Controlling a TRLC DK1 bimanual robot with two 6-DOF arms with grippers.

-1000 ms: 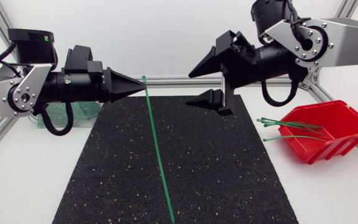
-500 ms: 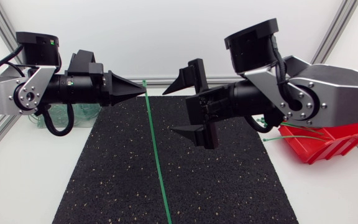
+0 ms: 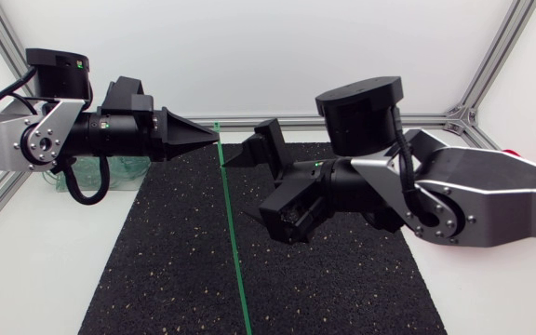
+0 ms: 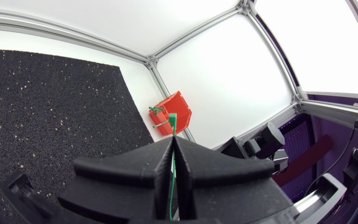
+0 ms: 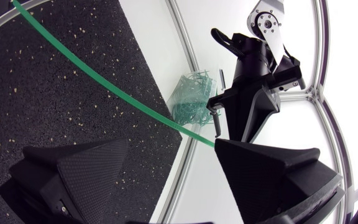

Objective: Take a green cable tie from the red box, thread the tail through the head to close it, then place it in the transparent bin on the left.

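Progress: about a third, by estimate. One green cable tie out of the red box and in hand. Not yet threaded, looped or binned. Left to do: tail through head, pull closed, drop in the transparent bin.

Left gripper, upper left-centre of head view: fingers pressed together, pinching the tie close to its upper end. Short green stub poking past the tips in left wrist view. Rest of the strap running straight from the pinch to the lower centre edge of the head view, above the black mat. Head or tail at the pinch: cannot tell.

Right gripper, centre of head view: fingers spread wide, nothing between them. Tie crossing just ahead of the open tips in right wrist view; no contact evident.

Materials:
- Tie: thin, flat, narrow plastic strap, bright green, holding a straight line along its visible length.
- Fingers: matte black, broad wedges tapering to points.
- Mat: black rubber crumb, coarse, flecked pale.
- Bin: clear thin-walled plastic, beside the left arm just off the mat's edge, holding a tangle of green loops.
- Red box: glossy moulded plastic, open-fronted, a few loose ties sticking out over its lip. Almost wholly hidden behind the right arm in head view.
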